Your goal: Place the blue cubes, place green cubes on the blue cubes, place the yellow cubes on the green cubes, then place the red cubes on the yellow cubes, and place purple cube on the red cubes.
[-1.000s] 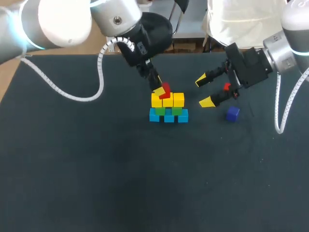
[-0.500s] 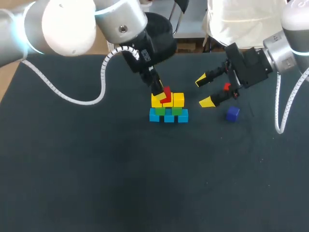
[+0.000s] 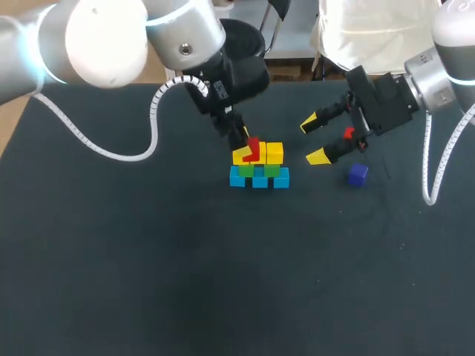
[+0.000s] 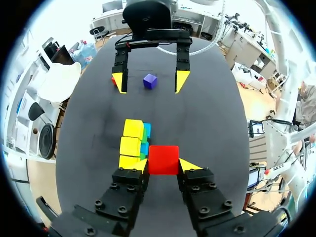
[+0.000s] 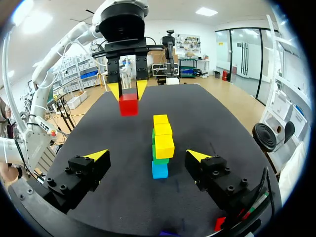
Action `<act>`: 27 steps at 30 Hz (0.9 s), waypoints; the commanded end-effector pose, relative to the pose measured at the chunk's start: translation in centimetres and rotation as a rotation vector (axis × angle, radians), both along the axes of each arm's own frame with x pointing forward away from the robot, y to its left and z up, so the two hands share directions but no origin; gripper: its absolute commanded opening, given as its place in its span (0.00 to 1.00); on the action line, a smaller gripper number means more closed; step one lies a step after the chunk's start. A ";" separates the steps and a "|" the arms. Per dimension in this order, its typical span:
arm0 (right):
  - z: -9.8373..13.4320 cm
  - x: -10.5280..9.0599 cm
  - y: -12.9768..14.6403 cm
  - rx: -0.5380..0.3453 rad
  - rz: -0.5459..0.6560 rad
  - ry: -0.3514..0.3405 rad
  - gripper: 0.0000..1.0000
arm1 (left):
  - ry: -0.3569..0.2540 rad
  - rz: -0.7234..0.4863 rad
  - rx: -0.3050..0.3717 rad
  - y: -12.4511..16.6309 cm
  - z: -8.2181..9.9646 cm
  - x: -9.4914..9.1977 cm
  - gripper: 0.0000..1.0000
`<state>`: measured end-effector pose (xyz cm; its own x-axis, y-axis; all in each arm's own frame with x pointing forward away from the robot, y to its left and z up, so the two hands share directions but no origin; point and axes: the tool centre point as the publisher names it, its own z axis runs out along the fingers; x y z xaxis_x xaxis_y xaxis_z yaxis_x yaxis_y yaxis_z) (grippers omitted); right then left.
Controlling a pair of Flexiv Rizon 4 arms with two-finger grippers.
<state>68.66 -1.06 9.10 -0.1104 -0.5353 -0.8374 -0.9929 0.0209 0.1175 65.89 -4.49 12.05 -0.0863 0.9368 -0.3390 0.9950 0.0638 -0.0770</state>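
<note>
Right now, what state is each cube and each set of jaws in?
Blue cubes: in a row on the table.
Green cubes: on the blue cubes.
Yellow cubes: on the green cubes.
Purple cube: loose on the table.
Second red cube: by the right jaws, partly hidden.
Left jaws: shut on a red cube, held by the yellow cubes, not set down.
Right jaws: open, empty.

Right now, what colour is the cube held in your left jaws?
Red. The cube shows best in the left wrist view.
</note>
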 end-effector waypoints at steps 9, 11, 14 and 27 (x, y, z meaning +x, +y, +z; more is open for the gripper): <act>0.0 -0.1 0.0 -0.001 -0.001 -0.001 1.00 | 0.014 0.019 0.014 -0.4 -0.8 1.4 0.00; 0.0 -0.1 0.0 -0.001 -0.001 -0.001 1.00 | 0.022 0.019 0.013 -0.3 -1.1 1.6 0.00; 0.0 -0.1 0.0 -0.001 -0.001 -0.001 1.00 | 0.025 0.019 0.014 -0.2 -1.3 1.8 0.00; 0.0 -0.1 0.0 -0.001 -0.001 -0.001 1.00 | 0.025 0.023 0.005 0.0 -1.5 2.6 0.00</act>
<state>68.66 -1.06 9.10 -0.1104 -0.5353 -0.8374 -0.9929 0.0209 0.1175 68.04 -4.52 10.68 -0.1187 0.9365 -0.3301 0.9912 0.0922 -0.0951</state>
